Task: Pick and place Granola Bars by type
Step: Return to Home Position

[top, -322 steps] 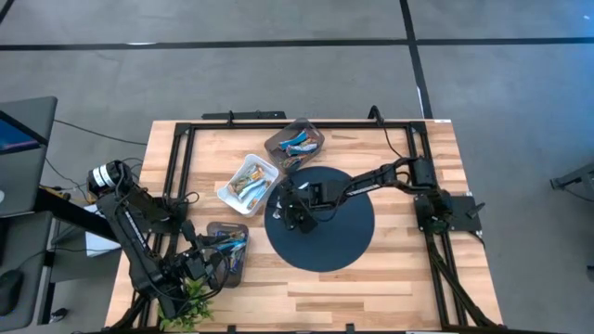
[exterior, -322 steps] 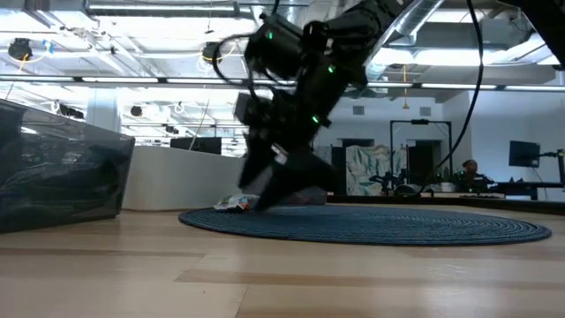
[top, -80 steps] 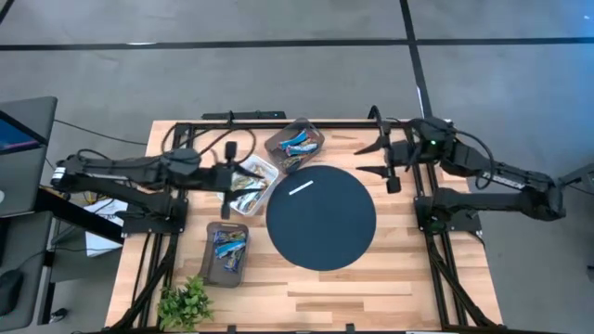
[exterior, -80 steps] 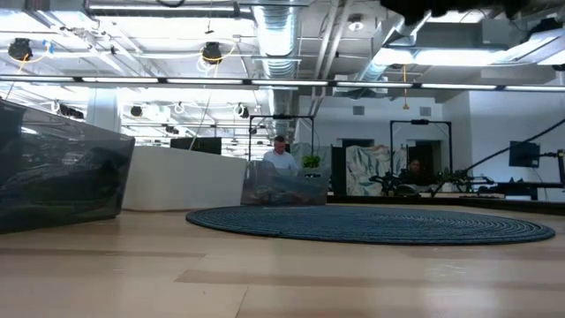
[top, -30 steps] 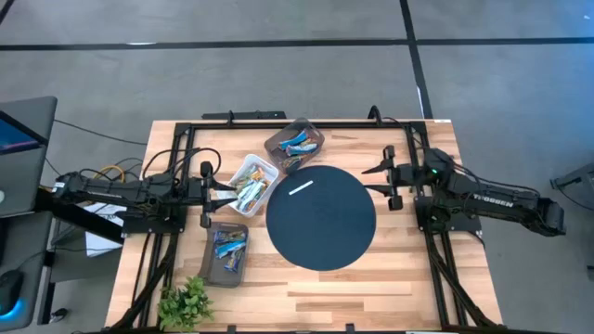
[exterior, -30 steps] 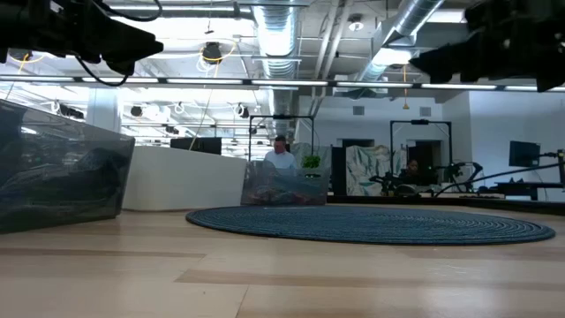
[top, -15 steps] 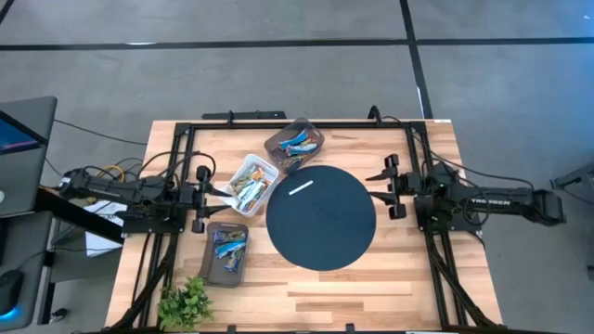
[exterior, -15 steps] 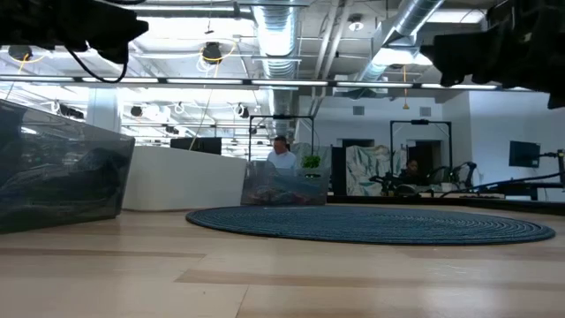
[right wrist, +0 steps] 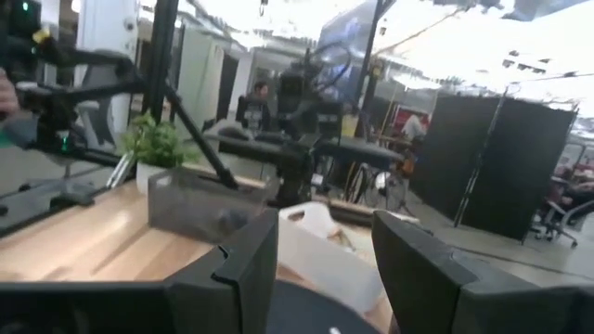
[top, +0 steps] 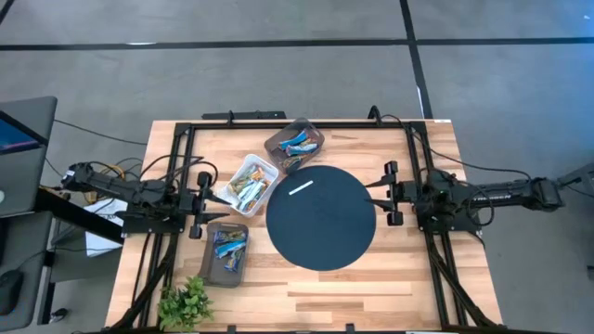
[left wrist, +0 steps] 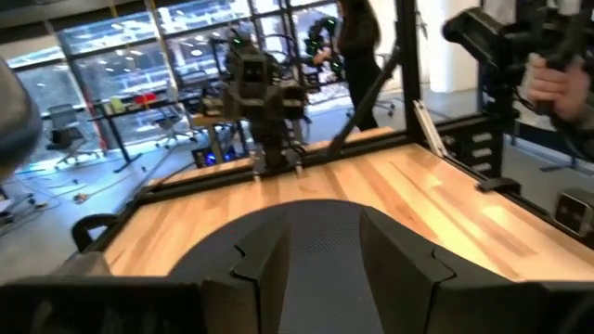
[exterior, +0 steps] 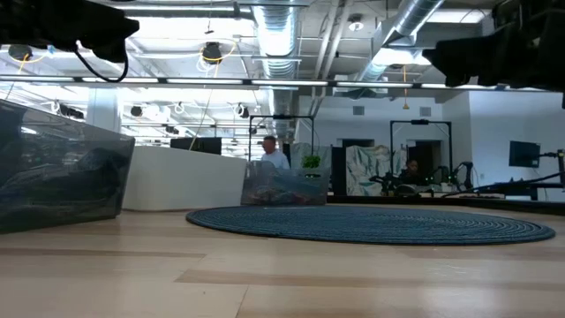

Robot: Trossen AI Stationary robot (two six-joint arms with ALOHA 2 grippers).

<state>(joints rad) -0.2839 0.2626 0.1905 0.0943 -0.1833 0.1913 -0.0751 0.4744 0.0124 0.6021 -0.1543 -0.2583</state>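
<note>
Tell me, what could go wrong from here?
One flat pale strip lies on the round mat while the left arm and right arm sit at the sides of the table, jaws open: it may be mistaken for a bar. The white bin stands close by the left arm's jaws; a reach could nudge it.

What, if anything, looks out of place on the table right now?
One flat white strip lies alone on the round dark mat, outside the bins. The left pincer and right pincer wait open at the table's sides. Nothing else stands out.
</note>
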